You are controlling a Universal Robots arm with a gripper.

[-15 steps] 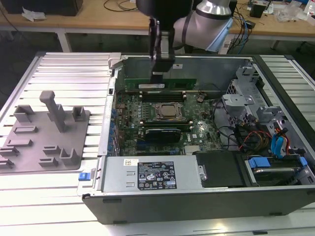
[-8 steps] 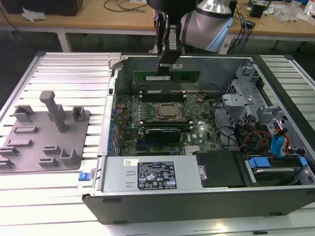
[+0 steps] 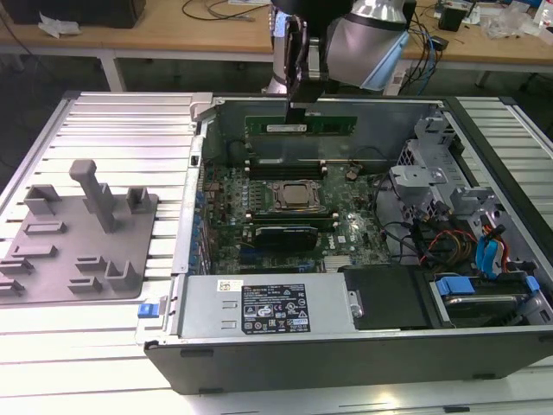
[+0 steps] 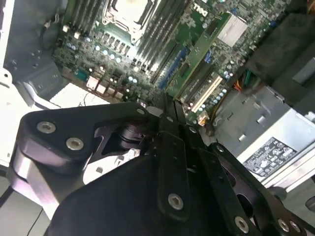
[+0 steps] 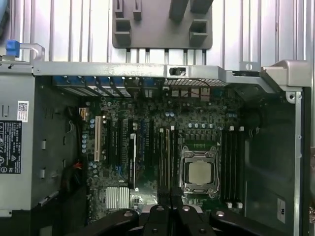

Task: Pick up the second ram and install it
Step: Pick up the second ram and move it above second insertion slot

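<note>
In the exterior view the black two-finger gripper [image 3: 296, 111] hangs over the open dark-grey computer case [image 3: 346, 359]. Its fingers are pinched nearly together on the upper edge of the second ram [image 3: 333, 126], a long, narrow green circuit-board stick held level. The stick is at twelve o'clock from the square metal CPU socket [image 3: 296, 197]. The silver power-supply box [image 3: 259, 307] lies at six o'clock from that socket.

arm [image 3: 367, 39] — silver-grey rounded joint shell | claw [image 4: 165, 109] — black linkage plates, bright silver screw heads
</note>
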